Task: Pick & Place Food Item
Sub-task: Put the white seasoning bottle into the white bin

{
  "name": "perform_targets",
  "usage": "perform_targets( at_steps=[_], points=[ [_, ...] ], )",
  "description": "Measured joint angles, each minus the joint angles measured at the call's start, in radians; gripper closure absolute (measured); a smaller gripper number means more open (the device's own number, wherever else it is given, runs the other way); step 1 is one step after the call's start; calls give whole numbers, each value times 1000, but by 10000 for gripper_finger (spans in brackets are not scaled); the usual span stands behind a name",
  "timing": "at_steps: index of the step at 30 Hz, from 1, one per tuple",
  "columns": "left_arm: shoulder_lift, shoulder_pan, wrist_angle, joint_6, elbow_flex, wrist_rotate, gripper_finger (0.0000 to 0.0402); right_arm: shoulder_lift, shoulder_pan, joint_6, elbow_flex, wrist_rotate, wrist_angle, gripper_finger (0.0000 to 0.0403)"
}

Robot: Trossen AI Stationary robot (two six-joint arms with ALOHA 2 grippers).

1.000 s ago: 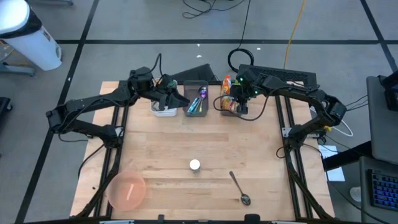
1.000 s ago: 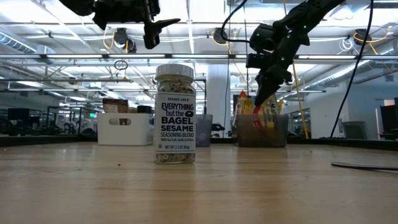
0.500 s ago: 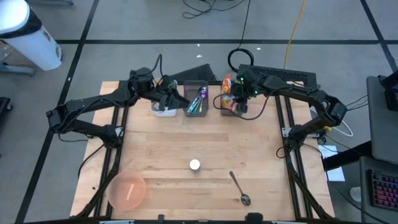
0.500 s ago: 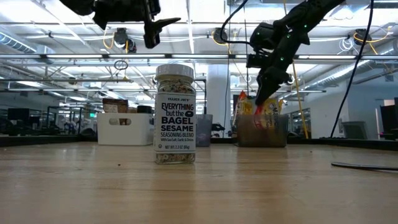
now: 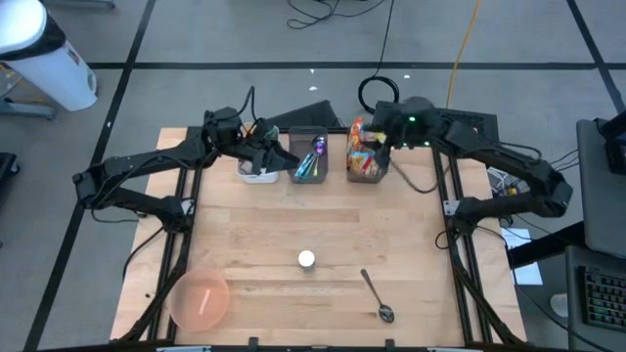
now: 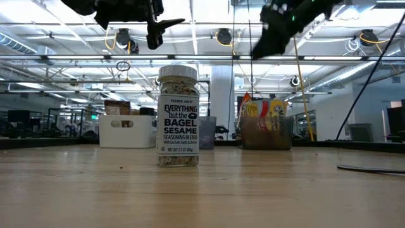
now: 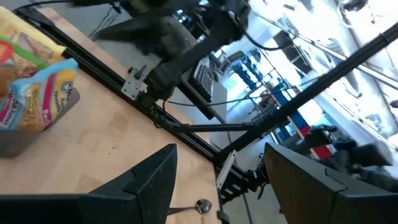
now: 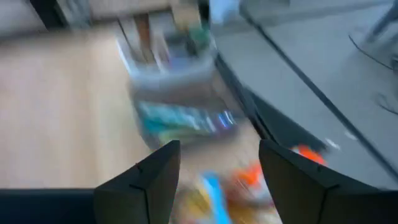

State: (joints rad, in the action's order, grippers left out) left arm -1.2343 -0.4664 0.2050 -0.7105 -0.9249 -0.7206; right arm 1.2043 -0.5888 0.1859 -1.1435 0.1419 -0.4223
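- Snack packets [image 5: 364, 156] absent from the near half of the table; only a seasoning jar [image 5: 307, 259], a spoon [image 5: 375, 295] and a pink bowl [image 5: 200, 298] along the lower part of the high view.
- Farther back, left gripper [image 5: 279, 156] hanging above a white box [image 5: 254, 174] at upper left of centre, fingers spread, nothing between them. Well to the side of the packets, with a pen bin [image 5: 309, 156] in between.
- Farthest back, packets standing upright in a clear bin [image 5: 370, 176] at upper centre-right, long axes pointing up, tops poking over the rim.
- Right gripper [image 5: 386, 135] just beyond and above that bin, clearly the nearer arm; high over the packets in the low view, not touching them.
- Right jaws released and empty, seen parted in its wrist view, packets lying below and ahead.
- Judged: any new grasp a straight drop onto a packet top, jaws pinching across its flat faces.
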Motion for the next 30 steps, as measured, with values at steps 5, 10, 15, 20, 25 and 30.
perform_targets(
  at_steps=[5, 10, 15, 20, 25, 30],
  points=[
    [0, 34, 2, -3, 0, 79, 151, -95, 50, -315, -1, 106, 162, 183],
    [-4, 98, 10, 65, 0, 253, 151, -123, 146, -554, -2, 126, 256, 189],
    [-6, 169, 6, 81, 0, 354, 151, -123, 303, -679, 52, 126, 317, 191],
    [-6, 264, -3, 137, 0, 310, 151, -122, 476, -804, 194, 125, 457, 192],
    [-6, 393, -110, 140, 0, 289, 151, -112, 651, -969, 374, -2, 777, 192],
    [-6, 564, -286, 152, 0, 424, 151, -72, 810, -987, 491, -244, 983, 192]
  ],
)
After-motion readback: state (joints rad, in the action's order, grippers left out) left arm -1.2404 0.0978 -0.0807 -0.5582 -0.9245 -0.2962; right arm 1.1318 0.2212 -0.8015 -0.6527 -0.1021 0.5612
